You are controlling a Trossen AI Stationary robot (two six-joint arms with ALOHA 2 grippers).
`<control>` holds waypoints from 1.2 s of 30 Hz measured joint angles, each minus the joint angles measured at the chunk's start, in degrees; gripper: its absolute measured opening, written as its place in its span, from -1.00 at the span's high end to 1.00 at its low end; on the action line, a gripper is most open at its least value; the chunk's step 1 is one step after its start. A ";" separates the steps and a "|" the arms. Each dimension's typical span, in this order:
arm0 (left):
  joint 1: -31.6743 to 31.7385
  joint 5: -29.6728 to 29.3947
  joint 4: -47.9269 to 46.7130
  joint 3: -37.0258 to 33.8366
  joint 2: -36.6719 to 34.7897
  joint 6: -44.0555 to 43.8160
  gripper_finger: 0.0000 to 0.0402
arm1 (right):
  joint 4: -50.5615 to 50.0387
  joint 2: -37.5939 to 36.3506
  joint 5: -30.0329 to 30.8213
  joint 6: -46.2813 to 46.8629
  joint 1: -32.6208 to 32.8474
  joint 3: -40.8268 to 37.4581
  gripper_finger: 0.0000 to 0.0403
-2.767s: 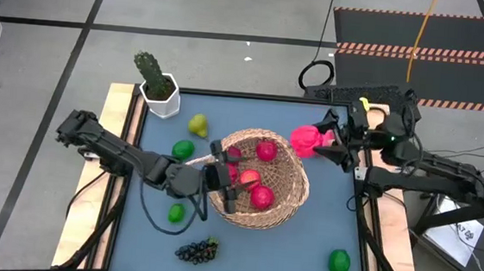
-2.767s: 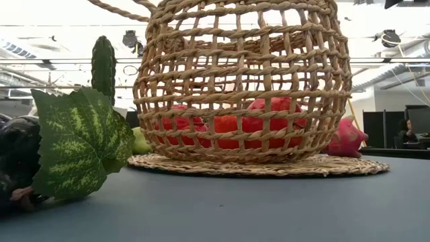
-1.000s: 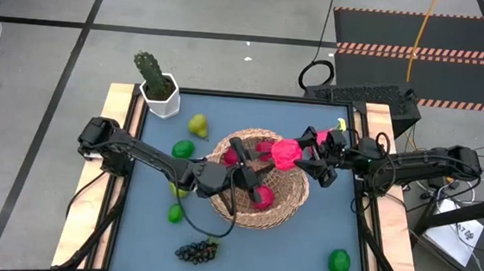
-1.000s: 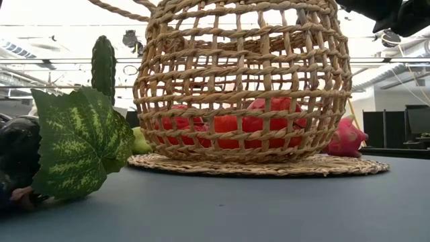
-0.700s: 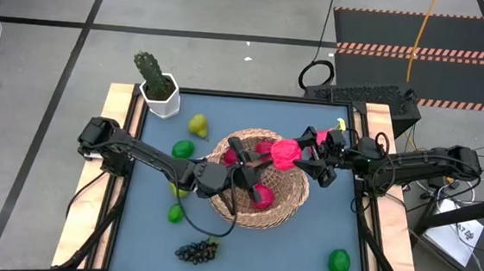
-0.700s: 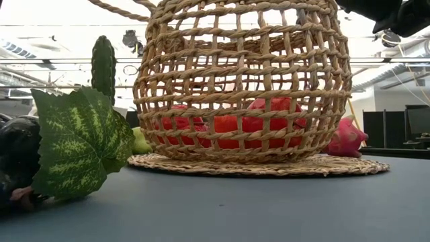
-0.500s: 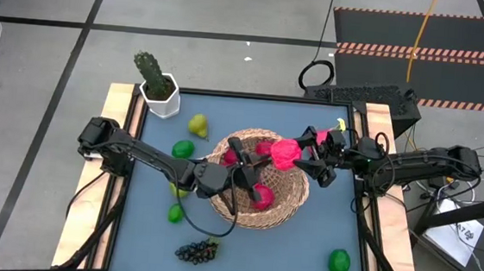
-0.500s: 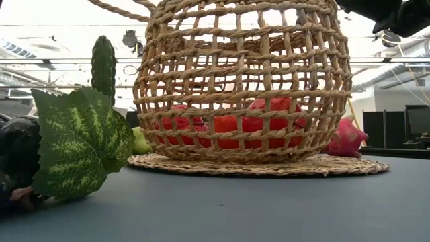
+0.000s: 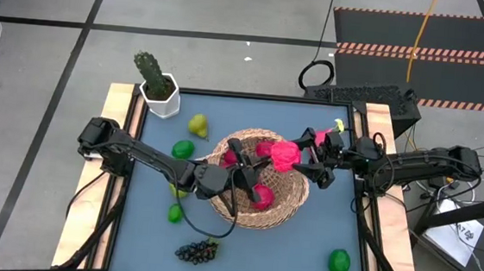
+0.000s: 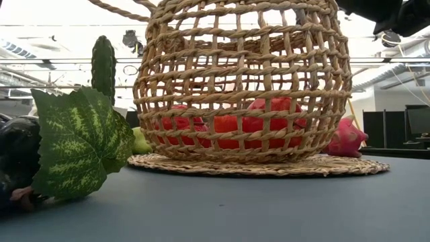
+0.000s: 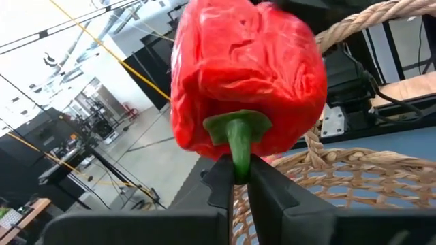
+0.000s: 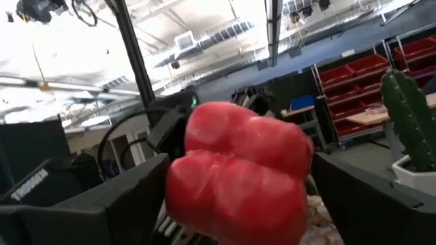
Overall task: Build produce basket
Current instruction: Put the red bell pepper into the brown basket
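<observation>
A red pepper (image 9: pixel 286 153) with a green stem hangs over the far right part of the woven basket (image 9: pixel 293 196), between my two grippers. My left gripper (image 9: pixel 256 160) reaches across the basket from the left and is shut on the pepper's stem. My right gripper (image 9: pixel 308 158) comes from the right with its fingers wide, one on each side of the pepper (image 12: pixel 238 170). Red apples (image 9: pixel 261 196) lie in the basket (image 10: pixel 242 81). A pink dragon fruit (image 10: pixel 346 138) rests on the table behind the basket's right side. My left gripper pinches the green stem (image 11: pixel 240 146) between its two fingertips, near the stem's free end. The fingers come level from the table's left. The pepper (image 11: pixel 245 75) sits beyond the fingertips, clear of the basket. My right gripper's fingers (image 12: pixel 136 197) flank the pepper's body; whether they touch it, I cannot tell.
A cactus in a white pot (image 9: pixel 158 86) stands at the far left corner. On the blue mat lie a pear (image 9: pixel 197 125), limes (image 9: pixel 183 149) (image 9: pixel 175 212) (image 9: pixel 338 263) and a grape bunch (image 9: pixel 196 251) with a leaf (image 10: pixel 80 141). Free room lies near the front middle.
</observation>
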 joint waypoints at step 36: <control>-4.29 -1.14 -4.21 0.04 -3.98 2.68 0.84 | -12.20 -11.00 -7.89 -1.20 0.01 0.00 -0.93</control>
